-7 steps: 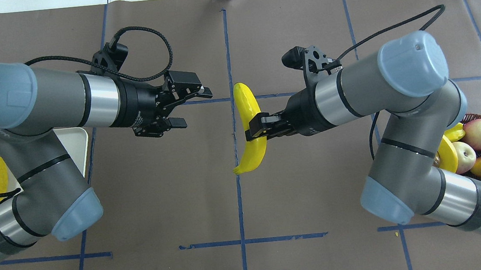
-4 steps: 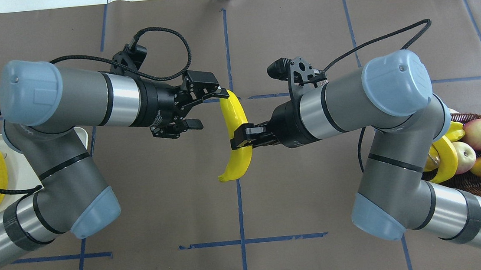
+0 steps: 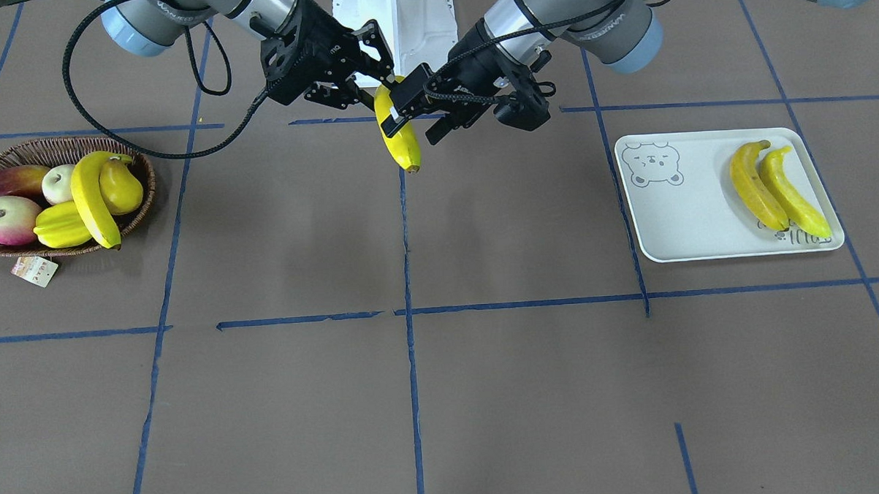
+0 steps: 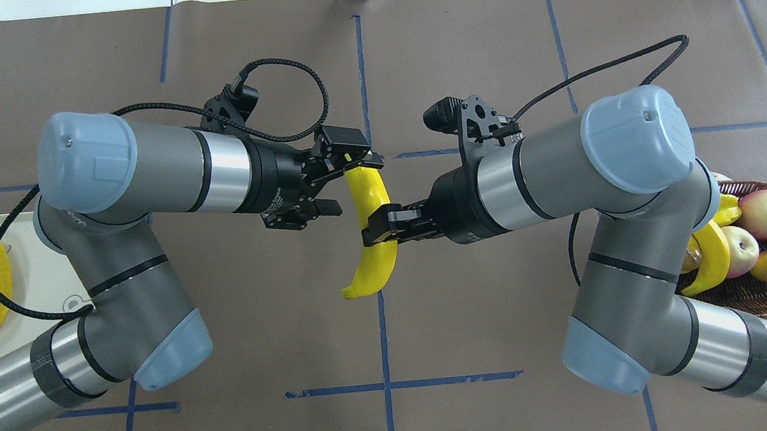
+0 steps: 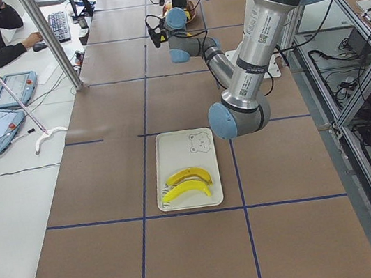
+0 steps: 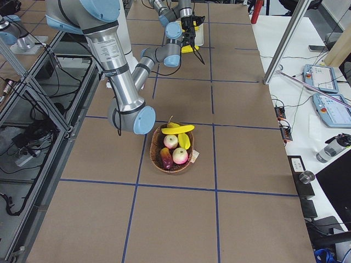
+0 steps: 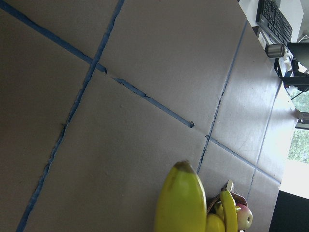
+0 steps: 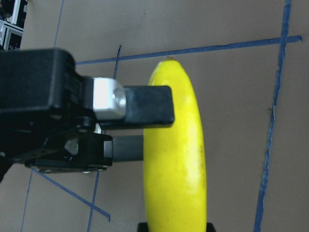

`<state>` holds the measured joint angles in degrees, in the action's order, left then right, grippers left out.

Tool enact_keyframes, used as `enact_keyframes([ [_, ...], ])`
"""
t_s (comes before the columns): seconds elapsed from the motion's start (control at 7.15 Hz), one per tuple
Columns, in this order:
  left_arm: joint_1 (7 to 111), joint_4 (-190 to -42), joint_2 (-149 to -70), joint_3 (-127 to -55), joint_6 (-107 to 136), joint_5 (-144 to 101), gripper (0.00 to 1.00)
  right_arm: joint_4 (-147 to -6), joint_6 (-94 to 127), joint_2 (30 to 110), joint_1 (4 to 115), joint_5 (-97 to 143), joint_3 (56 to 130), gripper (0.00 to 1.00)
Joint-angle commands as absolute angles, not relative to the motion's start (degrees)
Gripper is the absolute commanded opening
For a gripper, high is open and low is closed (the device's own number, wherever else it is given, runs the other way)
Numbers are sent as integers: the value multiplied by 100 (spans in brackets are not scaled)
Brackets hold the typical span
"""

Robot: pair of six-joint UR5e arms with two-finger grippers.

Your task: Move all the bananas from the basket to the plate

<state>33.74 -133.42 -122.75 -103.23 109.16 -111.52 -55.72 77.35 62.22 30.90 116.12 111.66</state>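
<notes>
My right gripper (image 4: 379, 224) is shut on the middle of a yellow banana (image 4: 372, 230) and holds it above the table's centre. My left gripper (image 4: 347, 185) is open, with its jaws on either side of that banana's upper end; the right wrist view shows one of its fingers (image 8: 145, 104) against the banana (image 8: 176, 154). Two bananas (image 3: 755, 185) (image 3: 796, 191) lie on the bear-face plate (image 3: 694, 223). One banana (image 3: 90, 201) lies across the fruit in the wicker basket (image 3: 41, 144).
The basket also holds a starfruit (image 3: 62, 225), a pear (image 3: 121, 186), two apples and a dark mango. A paper tag (image 3: 34, 270) lies by the basket. An operator and tablets sit beyond the table's far side.
My left arm has swung right, and its open jaws now straddle the banana's upper end. My right arm has carried the banana a little to the left.
</notes>
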Motion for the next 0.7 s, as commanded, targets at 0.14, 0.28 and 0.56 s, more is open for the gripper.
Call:
enact_keyframes([
  [0.14, 3287, -13342, -12305, -10327, 10907, -11118, 78, -5572, 7743, 6214, 3059, 11610, 11188, 1],
  [0.28, 3287, -13342, -12313, -10327, 10907, -11127, 72, -5572, 7743, 6214, 3059, 11610, 11188, 1],
  [0.56, 3287, -13342, -12313, -10336, 10890, -11136, 6, -5581, 7743, 6170, 3059, 11619, 11188, 28],
])
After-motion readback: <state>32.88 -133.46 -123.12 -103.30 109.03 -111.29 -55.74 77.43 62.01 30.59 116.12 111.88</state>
